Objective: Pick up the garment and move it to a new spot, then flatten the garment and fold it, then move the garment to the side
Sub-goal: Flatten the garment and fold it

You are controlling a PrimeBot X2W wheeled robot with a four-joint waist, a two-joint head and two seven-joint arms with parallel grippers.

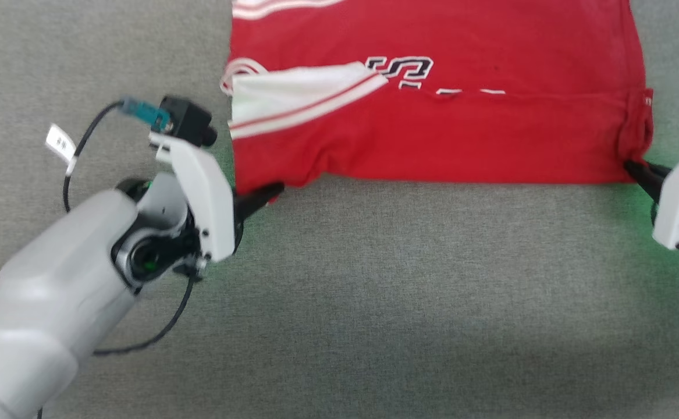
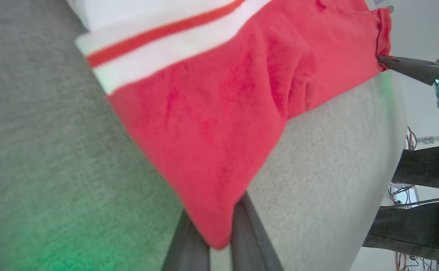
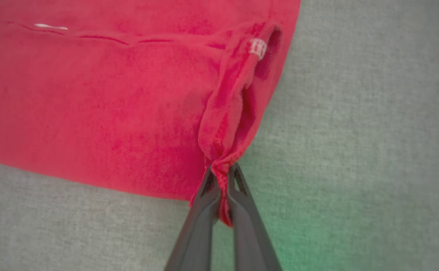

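A bright red shirt (image 1: 461,134) is seen spread across the upper half of the head view on a grey, cloth-covered bench (image 1: 374,302), with its near edge running almost straight from left to right. A white sleeve (image 1: 298,96) with a thin red stripe is folded across the shirt's left side, and part of some black-and-white lettering (image 1: 403,68) is visible at top centre, cut off by a crease that runs across the cloth.

At the lower left corner of the shirt, the left gripper (image 1: 269,192) is pressed together on the cloth. In the left wrist view the red corner (image 2: 211,195) is pinched between the two dark fingers (image 2: 249,233), and the cloth rises from them as a taut wedge toward the white band (image 2: 159,49).

At the lower right corner, the right gripper (image 1: 633,167) is likewise clamped on the hem. In the right wrist view the cloth (image 3: 110,105) is gathered into a tight bunch at the fingertips (image 3: 238,184), with a rolled fold leading up to a small white label (image 3: 257,47). A faint green glow is cast on the bench beside each gripper.
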